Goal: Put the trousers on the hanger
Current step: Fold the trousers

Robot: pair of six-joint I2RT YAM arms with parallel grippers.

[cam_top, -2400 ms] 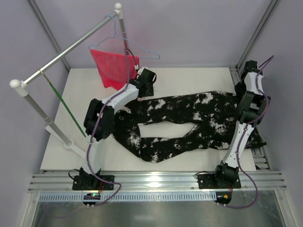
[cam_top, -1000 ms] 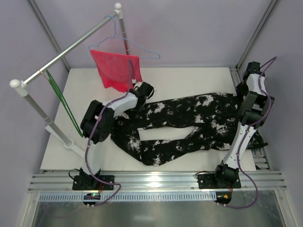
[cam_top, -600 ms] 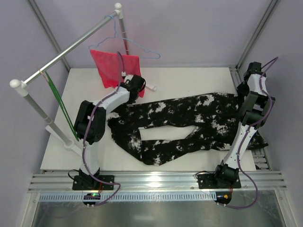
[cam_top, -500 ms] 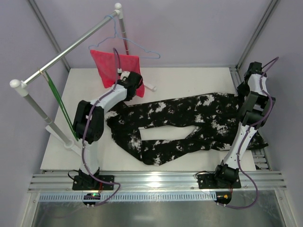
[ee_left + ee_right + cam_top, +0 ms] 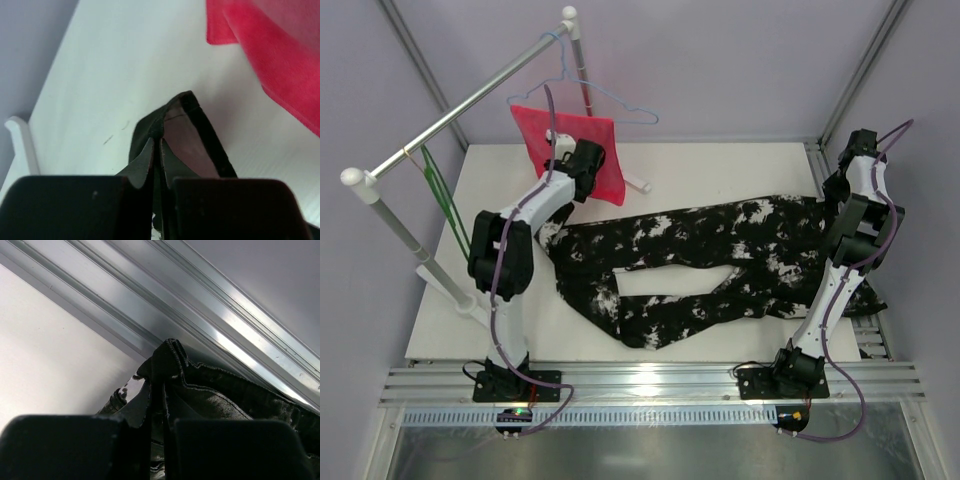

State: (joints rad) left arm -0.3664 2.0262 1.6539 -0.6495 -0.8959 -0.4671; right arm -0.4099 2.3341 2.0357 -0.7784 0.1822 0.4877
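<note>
So: trousers (image 5: 700,235) gripped at both ends, none on the hanger (image 5: 442,200)

The left tool (image 5: 156,142) is pinching a black hem, jaws closed tight on it, near the red cloth (image 5: 535,135). The right tool (image 5: 157,385) is clamping the waistband at the counter's (image 5: 720,160) right edge. Between them the trousers are lying stretched across the counter. The hanger is hanging from the back end of the rail (image 5: 470,92); threading is all waiting to be done.
</note>
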